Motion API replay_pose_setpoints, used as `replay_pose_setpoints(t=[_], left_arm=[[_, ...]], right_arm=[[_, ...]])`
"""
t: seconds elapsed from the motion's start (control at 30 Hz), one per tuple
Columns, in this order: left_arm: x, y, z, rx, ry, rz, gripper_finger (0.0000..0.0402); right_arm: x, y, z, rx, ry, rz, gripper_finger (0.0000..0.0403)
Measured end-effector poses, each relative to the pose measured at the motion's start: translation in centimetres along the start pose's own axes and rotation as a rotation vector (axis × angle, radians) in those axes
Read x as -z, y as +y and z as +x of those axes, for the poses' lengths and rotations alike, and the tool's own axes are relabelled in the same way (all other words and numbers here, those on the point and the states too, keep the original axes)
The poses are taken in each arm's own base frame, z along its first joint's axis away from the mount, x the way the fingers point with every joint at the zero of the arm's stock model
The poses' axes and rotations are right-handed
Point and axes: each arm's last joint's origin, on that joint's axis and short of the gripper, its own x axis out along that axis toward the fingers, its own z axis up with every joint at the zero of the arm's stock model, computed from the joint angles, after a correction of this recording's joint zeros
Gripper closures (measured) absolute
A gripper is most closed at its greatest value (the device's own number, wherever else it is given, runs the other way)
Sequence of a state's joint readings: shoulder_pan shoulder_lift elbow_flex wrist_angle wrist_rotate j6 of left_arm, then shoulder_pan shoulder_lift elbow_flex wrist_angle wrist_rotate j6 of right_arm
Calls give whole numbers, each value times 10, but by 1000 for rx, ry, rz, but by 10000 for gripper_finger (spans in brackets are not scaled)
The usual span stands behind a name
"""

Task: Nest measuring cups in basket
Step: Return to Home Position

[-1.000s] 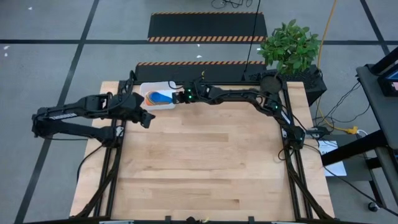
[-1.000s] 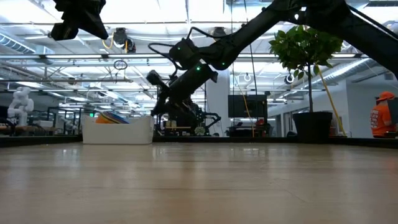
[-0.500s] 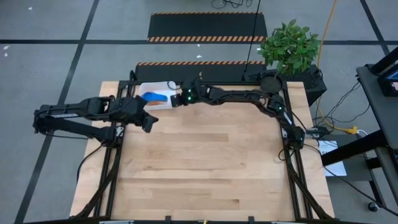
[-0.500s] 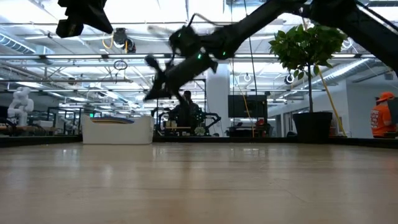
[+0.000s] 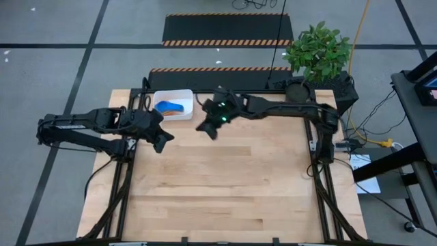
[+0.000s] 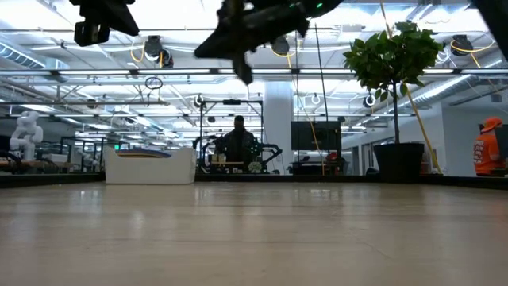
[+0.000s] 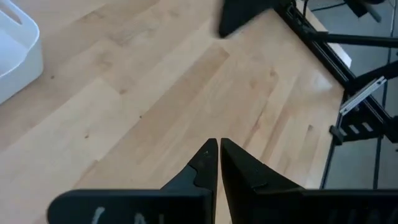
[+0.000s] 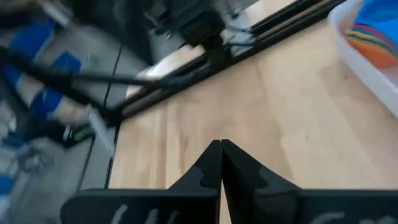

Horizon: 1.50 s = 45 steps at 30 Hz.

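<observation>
Nested coloured plastic measuring cups (image 5: 171, 106) lay in the white rectangular plastic basket (image 5: 183, 93). The left gripper (image 5: 162, 141) and the right gripper (image 5: 205, 128) hovered near it, apart from the cups, jaws pressed together.

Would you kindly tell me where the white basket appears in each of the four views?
High view: basket at the far edge of the table top, left of centre.
Low view: basket left of centre, far across the table top.
Left wrist view: basket corner, cut by the frame edge.
Right wrist view: basket wall with measuring cups inside, cut by the frame edge.
Shared landmark: the wooden table top beneath it.
</observation>
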State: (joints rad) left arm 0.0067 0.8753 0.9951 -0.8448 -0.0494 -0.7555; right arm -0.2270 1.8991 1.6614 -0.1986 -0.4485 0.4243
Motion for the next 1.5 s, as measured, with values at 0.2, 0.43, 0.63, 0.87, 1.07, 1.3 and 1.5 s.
replay_pose_setpoints(t=[0.2,0.43,0.63,0.87,1.07,1.3,1.5], left_arm=[[5,3,0,-25,58,168,380],[9,-6,0,19,50,280,380],[27,-16,12,80,9,540,397],[46,-24,44,248,-159,583,398],[66,-21,63,359,-280,498,398],[87,2,81,211,-210,415,397],[90,9,86,177,-193,446,379]], right_arm=[[38,44,-36,-77,16,-164,403],[96,69,-77,-62,-113,-327,403],[136,75,-101,13,-377,-326,403],[173,64,-112,19,-450,-357,403],[196,50,-122,64,-441,-511,403],[218,32,-134,107,-428,-549,403],[243,15,-148,127,-471,-550,403]])
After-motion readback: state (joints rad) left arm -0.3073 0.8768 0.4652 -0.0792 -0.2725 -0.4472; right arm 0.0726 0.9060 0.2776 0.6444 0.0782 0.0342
